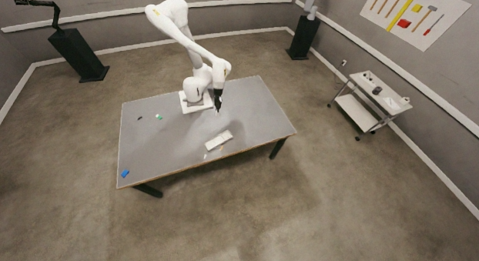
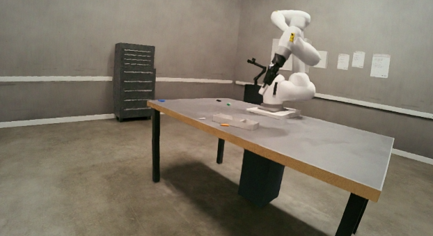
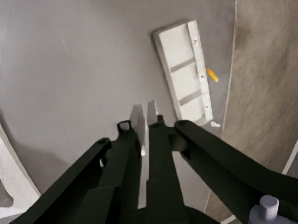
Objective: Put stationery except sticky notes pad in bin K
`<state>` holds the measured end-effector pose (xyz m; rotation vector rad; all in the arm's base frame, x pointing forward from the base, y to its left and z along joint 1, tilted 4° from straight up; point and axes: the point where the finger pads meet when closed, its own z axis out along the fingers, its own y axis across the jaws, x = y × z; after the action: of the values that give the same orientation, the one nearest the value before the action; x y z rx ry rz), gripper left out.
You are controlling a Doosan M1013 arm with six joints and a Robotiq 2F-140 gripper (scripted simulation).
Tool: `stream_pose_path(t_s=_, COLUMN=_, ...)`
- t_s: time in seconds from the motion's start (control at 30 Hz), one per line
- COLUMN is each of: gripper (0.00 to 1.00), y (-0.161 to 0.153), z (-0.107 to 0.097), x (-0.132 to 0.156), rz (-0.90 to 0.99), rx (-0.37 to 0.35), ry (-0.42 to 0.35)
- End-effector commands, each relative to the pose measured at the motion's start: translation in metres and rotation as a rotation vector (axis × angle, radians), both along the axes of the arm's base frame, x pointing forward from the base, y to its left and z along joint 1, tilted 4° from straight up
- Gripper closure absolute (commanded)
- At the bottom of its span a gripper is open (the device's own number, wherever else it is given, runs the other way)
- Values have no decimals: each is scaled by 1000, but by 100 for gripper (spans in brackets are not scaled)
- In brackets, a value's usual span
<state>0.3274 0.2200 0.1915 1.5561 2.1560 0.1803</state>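
Note:
My gripper (image 1: 217,108) hangs above the table in front of the arm's base, pointing down, with its fingers shut and nothing between them; it also shows in the exterior view (image 2: 266,83) and the wrist view (image 3: 143,119). A long white tray of bins (image 1: 219,140) lies near the front edge, also visible in the wrist view (image 3: 182,72); I cannot read any letter on it. A small orange piece (image 1: 221,148) and a small white piece (image 1: 205,156) lie on the table beside the tray. A green and white piece (image 1: 158,116) and a black piece (image 1: 139,118) lie at the far left. A blue block (image 1: 125,173) sits at the front left corner.
The arm's white base plate (image 1: 195,103) stands at the table's back edge. A black pedestal (image 1: 78,55) and a white cart (image 1: 371,103) stand on the floor away from the table. A dark drawer cabinet (image 2: 134,81) stands by the wall.

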Motion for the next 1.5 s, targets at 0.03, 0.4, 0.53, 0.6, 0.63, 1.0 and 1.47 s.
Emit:
stream_pose_path(t_s=0.03, gripper=85, y=-10, z=0, x=9, rz=-138, rx=48, ry=20)
stream_pose_path(t_s=0.4, gripper=85, y=-45, z=4, x=39, rz=-599, rx=202, ry=66)
stream_pose_path(t_s=0.53, gripper=85, y=-53, z=5, x=45, rz=-725, rx=244, ry=76)
stream_pose_path(t_s=0.6, gripper=85, y=-59, z=7, x=51, rz=-784, rx=264, ry=80)
stream_pose_path(t_s=0.63, gripper=85, y=-65, z=8, x=56, rz=-832, rx=279, ry=83)
stream_pose_path(t_s=1.0, gripper=85, y=-97, z=16, x=84, rz=-1278, rx=427, ry=106)
stream_pose_path(t_s=1.47, gripper=85, y=-131, z=26, x=111, rz=-1653, rx=554, ry=121)
